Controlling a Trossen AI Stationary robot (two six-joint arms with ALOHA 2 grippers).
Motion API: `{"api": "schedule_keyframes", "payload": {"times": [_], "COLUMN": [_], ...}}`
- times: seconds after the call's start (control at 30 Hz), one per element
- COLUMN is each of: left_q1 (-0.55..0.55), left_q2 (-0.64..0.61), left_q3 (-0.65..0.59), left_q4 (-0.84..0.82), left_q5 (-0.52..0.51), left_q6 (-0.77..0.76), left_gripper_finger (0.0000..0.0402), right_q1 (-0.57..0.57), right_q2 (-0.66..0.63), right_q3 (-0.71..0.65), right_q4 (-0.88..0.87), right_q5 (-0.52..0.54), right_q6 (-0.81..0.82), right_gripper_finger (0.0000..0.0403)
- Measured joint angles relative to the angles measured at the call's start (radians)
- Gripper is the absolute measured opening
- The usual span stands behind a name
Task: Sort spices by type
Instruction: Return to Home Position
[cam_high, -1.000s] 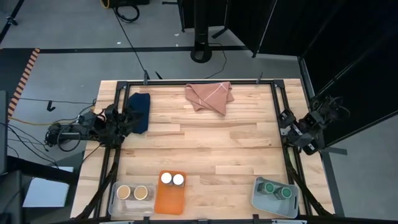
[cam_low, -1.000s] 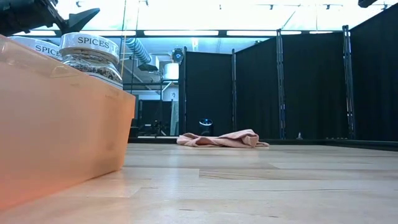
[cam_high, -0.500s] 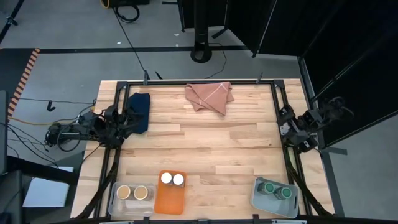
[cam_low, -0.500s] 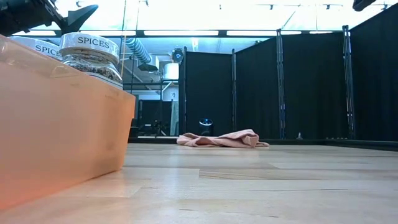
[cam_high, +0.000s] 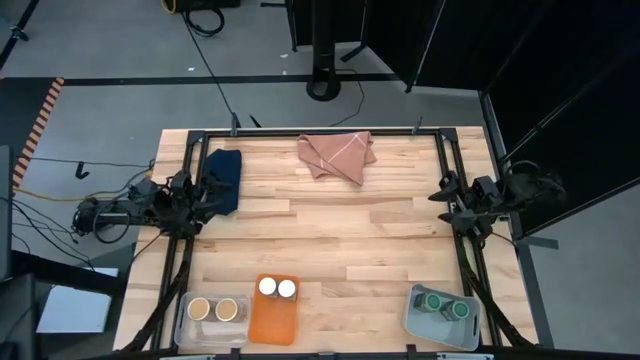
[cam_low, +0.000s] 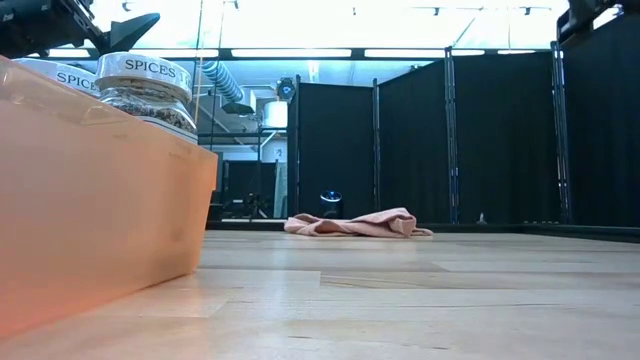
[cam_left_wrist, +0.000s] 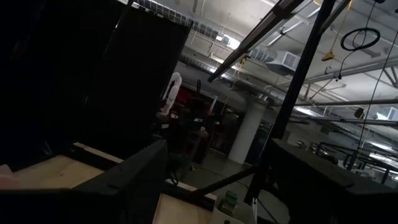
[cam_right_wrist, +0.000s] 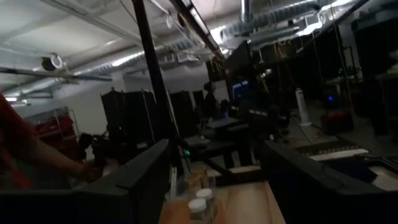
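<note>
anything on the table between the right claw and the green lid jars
Nothing visible does. The right claw sits at the table's right edge, and only wood lies between it and the green-lidded jars in the gray bin. The pink cloth lies far off that line.

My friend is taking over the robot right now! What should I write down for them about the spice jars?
Left gripper: open, empty, at the table's left edge.
Right gripper: open, empty, at the right edge.
Tan-lid jars sit in the clear bin, white-lid jars in the orange bin, green-lid jars in the gray bin.
Done: all six sorted by lid colour.
Left: no jar to move; only homing remains, if anything.
</note>
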Motion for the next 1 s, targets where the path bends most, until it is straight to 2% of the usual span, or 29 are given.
{"api": "schedule_keyframes", "payload": {"times": [0.27, 0.5, 0.77, 1.0], "left_q1": [0.0, 0.0, 0.0, 0.0], "left_q2": [0.0, 0.0, 0.0, 0.0], "left_q3": [0.0, 0.0, 0.0, 0.0], "left_q4": [0.004, 0.004, -0.023, -0.063], "left_q5": [0.0, -0.001, -0.007, -0.015], "left_q6": [0.0, 0.032, 0.056, 0.077], "left_gripper_finger": [0.0284, 0.0284, 0.0284, 0.0284], "right_q1": [-0.137, -0.253, -0.389, -0.502], "right_q2": [0.0, 0.0, 0.0, 0.0], "right_q3": [0.0, -0.064, -0.104, -0.173], "right_q4": [-0.068, -0.088, -0.087, -0.071], "right_q5": [-0.091, -0.149, -0.351, -0.446], "right_q6": [-0.017, 0.004, 0.065, 0.092], "right_gripper_finger": [0.0259, 0.0257, 0.0259, 0.0255]}}
